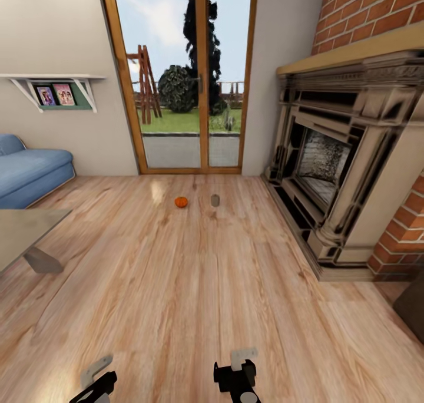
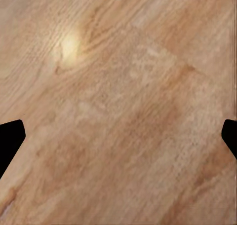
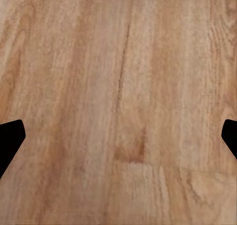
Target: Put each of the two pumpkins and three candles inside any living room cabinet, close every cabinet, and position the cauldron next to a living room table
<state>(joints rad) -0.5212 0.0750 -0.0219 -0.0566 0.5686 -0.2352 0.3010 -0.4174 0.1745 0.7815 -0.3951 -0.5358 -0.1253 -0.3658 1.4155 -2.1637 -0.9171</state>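
Wood floor (image 1: pixel 194 285) holds 1 pumpkin (image 1: pixel 181 202), 1 blurry candle (image 1: pixel 215 200); both claws spread, empty.

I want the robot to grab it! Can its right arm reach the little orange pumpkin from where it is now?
Probably not yet. The pumpkin sits far off across bare floor near the glass door, while the right gripper hangs close to the robot. Nothing blocks the way; it should drive closer.

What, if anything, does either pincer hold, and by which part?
Nothing is held. The left pincer and right pincer are both open over bare floor; the pumpkin and candle sit far ahead.
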